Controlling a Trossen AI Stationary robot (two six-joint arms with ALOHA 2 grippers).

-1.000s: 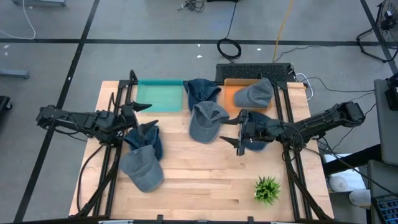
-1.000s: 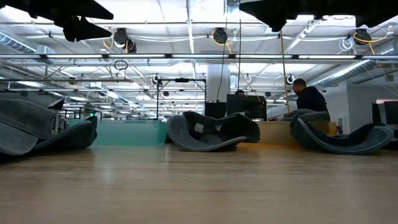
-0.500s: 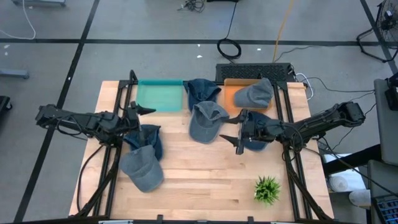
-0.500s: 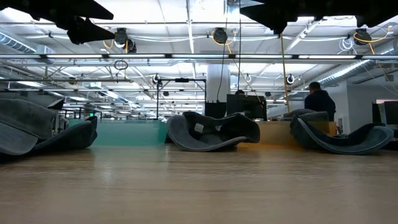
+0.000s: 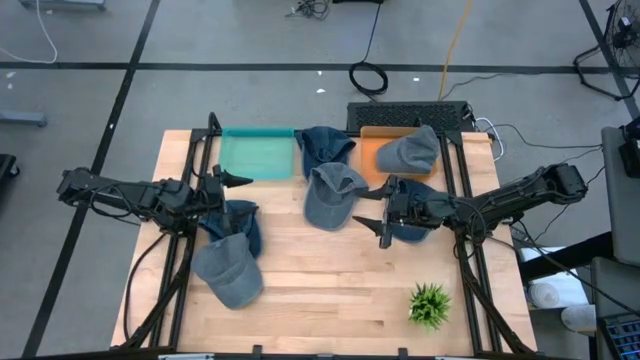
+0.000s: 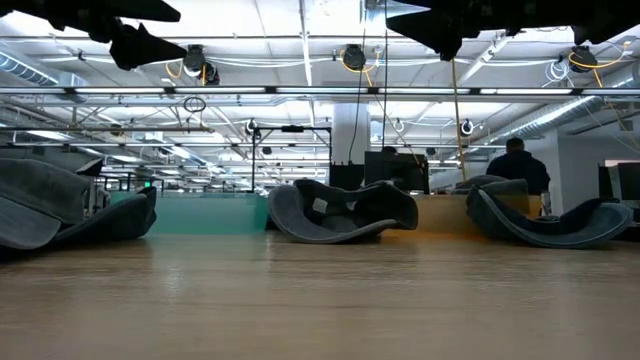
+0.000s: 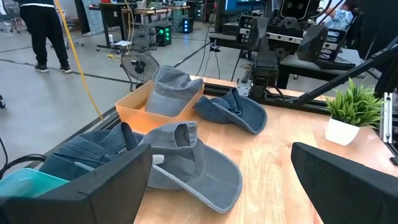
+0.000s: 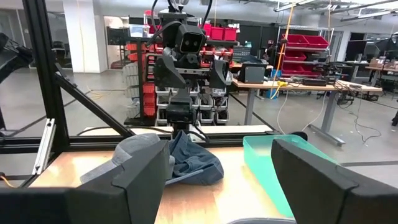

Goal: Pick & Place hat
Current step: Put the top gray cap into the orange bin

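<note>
Several denim hats lie on the wooden table. A grey hat (image 5: pixel 228 272) and a dark blue hat (image 5: pixel 243 222) lie at the left, and a grey-blue hat (image 5: pixel 332 196) in the middle. Another dark blue hat (image 5: pixel 325 148) rests between the bins, a grey one (image 5: pixel 410 150) sits in the orange bin (image 5: pixel 370 150), and another blue one (image 5: pixel 418 212) lies at the right. My left gripper (image 5: pixel 234 193) hovers open above the left blue hat. My right gripper (image 5: pixel 377 214) hovers open beside the right blue hat, pointing toward the table's left.
A teal bin (image 5: pixel 258 153) stands at the back left of the table, next to the orange bin. A small potted plant (image 5: pixel 430 305) stands near the front right corner. Black frame rails (image 5: pixel 190 250) run along both sides. The wood is bare at the front middle. A person (image 6: pixel 517 165) stands in the room behind.
My left gripper has turned a little at the wrist, and its fingertips have swung slightly toward the table's near edge; it is still open. The person in the room behind has walked to the right. The hats have not moved.
</note>
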